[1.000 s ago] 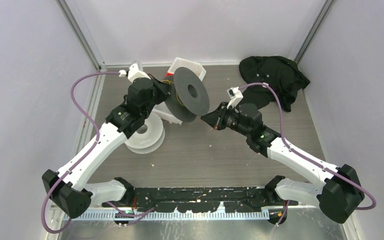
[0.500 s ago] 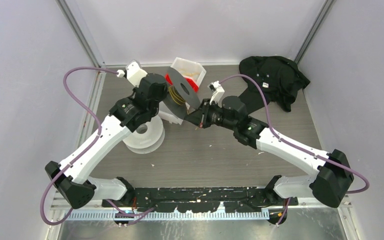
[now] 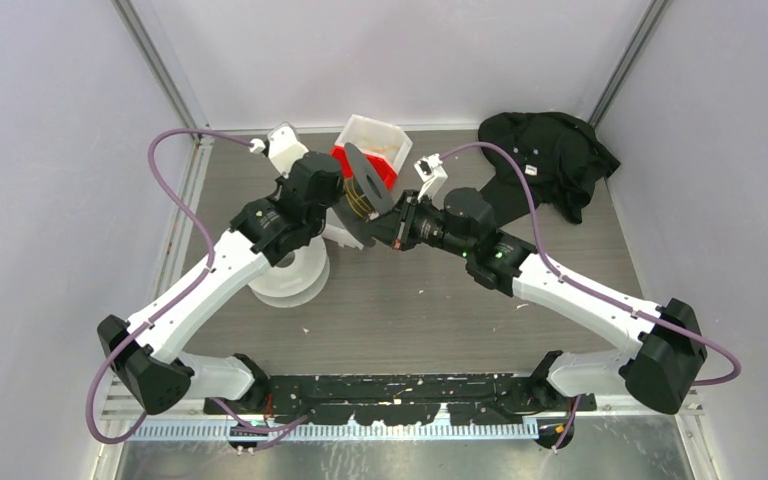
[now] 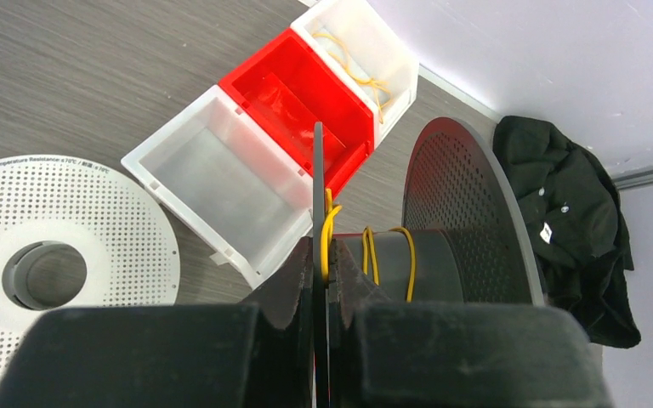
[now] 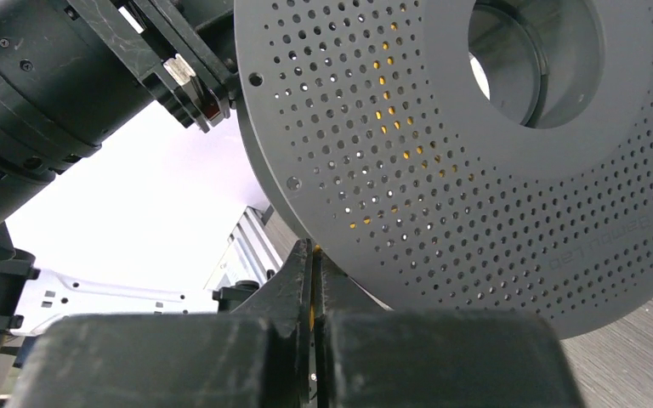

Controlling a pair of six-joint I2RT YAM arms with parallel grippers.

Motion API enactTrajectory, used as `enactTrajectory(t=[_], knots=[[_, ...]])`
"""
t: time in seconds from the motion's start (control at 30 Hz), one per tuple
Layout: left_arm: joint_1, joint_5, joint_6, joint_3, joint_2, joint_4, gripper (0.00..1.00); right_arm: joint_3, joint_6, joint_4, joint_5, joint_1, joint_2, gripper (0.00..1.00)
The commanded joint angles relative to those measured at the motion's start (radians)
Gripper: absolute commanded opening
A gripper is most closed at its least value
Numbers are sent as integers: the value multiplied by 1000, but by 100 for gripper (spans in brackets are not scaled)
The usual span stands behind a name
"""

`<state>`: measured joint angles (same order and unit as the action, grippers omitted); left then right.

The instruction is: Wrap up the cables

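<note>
A dark grey perforated spool point(image 3: 365, 185) is held in the air over the bins. My left gripper point(image 3: 345, 205) is shut on the thin edge of one flange point(image 4: 317, 183). In the left wrist view point(image 4: 319, 255) a few turns of yellow cable point(image 4: 372, 251) lie round the hub point(image 4: 429, 263). My right gripper point(image 3: 388, 235) sits just under the spool's other flange point(image 5: 476, 153). In the right wrist view point(image 5: 313, 255) it is shut on a bit of yellow cable point(image 5: 311, 316). More cable shows through the flange holes.
A white perforated spool point(image 3: 290, 270) lies flat under the left arm. A row of bins stands at the back: clear white point(image 4: 221, 183), red point(image 4: 293, 93), and white holding loose yellow cord point(image 4: 357, 51). A black cloth point(image 3: 550, 150) lies at the back right.
The right gripper has moved left and up against the spool. The left gripper has turned the spool from nearly face-on to more edge-on.
</note>
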<state>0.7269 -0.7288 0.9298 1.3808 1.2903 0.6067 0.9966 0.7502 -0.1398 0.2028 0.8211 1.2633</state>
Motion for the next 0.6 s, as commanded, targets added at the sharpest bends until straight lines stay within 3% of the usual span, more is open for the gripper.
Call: enactTrajectory(t=[0.0,0.23,0.43,0.57], knots=[[13,36,-48,-11,-18,-131,0,25,-1,-79,-33,1,-28,1],[14,121,-69,-77,-31,-235,0,1,2,-59,-79,0,-37,1],[13,227,-75,-314,-92,-624,0,-64,33,-17,-255,1,-90,0],[14,284,-105,-276,-42,-584,1,-84,34,-9,-273,0,-113,1]])
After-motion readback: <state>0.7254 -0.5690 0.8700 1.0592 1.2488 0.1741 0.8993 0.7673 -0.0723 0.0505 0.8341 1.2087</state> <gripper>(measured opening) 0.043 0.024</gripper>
